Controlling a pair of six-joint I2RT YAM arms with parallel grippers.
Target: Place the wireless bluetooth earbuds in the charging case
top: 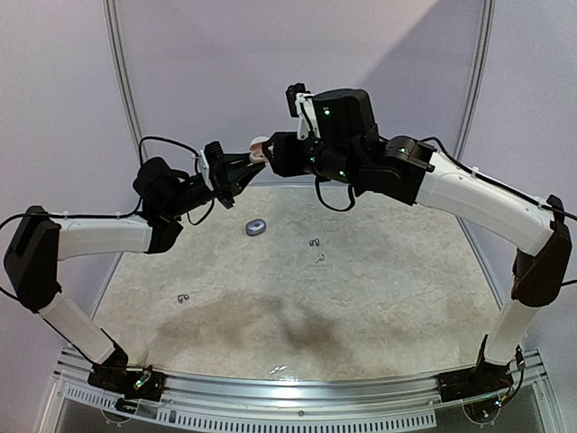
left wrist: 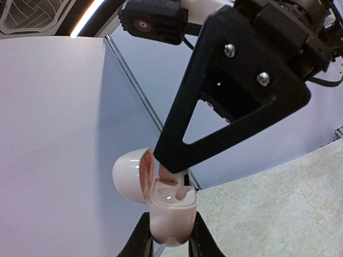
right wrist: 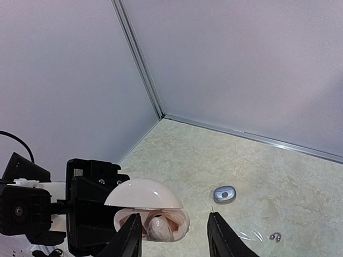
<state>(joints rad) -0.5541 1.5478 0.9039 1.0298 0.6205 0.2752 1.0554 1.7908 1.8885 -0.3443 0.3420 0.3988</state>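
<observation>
My left gripper (top: 252, 161) is shut on the body of a pink-white charging case (left wrist: 171, 214), held in the air near the back wall with its lid (left wrist: 131, 174) swung open. A whitish earbud (right wrist: 159, 227) sits in one socket of the case. The socket beside it (left wrist: 171, 196) looks empty. My right gripper (right wrist: 174, 241) is open, its fingers astride the case opening. One of its black fingers (left wrist: 236, 91) has its tip beside the earbud. Small dark earbuds (top: 314, 241) lie on the table; one shows in the right wrist view (right wrist: 275, 236).
A small grey-blue case (top: 256, 227) lies shut on the table, and it also shows in the right wrist view (right wrist: 224, 194). Another dark earbud (top: 184, 299) lies at the left front. The back wall and corner rail (right wrist: 144, 64) are close behind both grippers.
</observation>
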